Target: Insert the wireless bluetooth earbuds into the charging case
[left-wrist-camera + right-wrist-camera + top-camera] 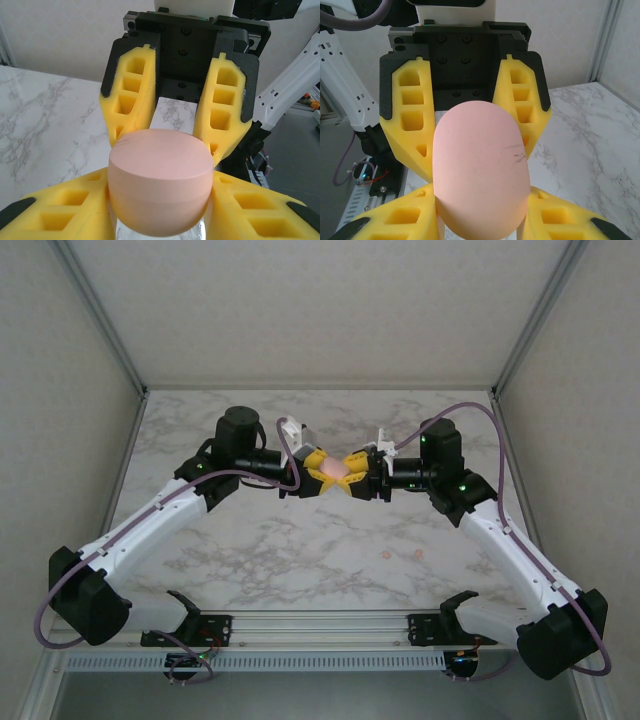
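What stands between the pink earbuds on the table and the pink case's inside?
The pink case, gripped by left hand and right hand, looks shut, so its lid bars entry. The pink earbuds lie on the table with nothing over them.

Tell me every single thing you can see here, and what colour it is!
pink charging case: one, pink, mid-table, between the two grippers
pink earbuds: two, pink, lying apart on the table, nearer the right arm
table: one, white-and-grey marble, under everything
walls: pale grey, around the table's left, far and right sides
rail: one, silver and black, along the near edge
cables: two, purple, one along each arm
left arm: one, white and black, reaching in from the left
right arm: one, white and black, reaching in from the right
left gripper: one, yellow fingers flanking the case
right gripper: one, yellow fingers clamped on the case
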`<state>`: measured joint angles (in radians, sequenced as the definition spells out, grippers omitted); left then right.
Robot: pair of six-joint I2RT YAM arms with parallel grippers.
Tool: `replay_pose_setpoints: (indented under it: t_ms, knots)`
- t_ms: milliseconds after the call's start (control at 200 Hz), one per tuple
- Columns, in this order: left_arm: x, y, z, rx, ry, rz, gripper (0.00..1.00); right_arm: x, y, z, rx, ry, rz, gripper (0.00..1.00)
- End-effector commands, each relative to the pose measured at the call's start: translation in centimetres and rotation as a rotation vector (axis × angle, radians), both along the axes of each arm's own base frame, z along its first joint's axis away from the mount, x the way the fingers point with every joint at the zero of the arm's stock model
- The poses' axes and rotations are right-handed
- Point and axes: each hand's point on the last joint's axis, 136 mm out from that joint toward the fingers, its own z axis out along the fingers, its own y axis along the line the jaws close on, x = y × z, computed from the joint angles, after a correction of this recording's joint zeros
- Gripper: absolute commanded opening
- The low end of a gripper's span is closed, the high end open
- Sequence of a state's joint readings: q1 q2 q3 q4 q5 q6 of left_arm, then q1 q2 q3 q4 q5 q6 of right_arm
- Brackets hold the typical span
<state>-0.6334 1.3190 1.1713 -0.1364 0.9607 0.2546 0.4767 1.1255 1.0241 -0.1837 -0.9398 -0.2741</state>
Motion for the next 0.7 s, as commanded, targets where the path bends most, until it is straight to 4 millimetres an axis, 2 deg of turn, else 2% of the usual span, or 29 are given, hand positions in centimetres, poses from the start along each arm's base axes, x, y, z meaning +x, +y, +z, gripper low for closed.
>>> replay_pose_setpoints:
  t_ms: [0,310,501,696]
  knots:
    - [-2.08,-0.73,1.71,-0.035,0.013,-0.104,0.44,0.68,0.0,1.01,0.01,-0.082,-0.035,0.28]
    - [-2.32,-0.8,1.6,-0.033,0.025,-0.118,0.43,0.63,-0.06,0.98,0.007,-0.087,-0.037,0.28]
    - [-2.19,-0.89,1.31,-0.018,0.022,-0.108,0.31,0.7,-0.07,1.17,0.009,-0.08,-0.042,0.32]
    - [-1.52,-0.67,1.13,-0.019,-0.016,-0.048,0.22,0.94,-0.05,1.69,0.02,0.004,-0.066,0.39]
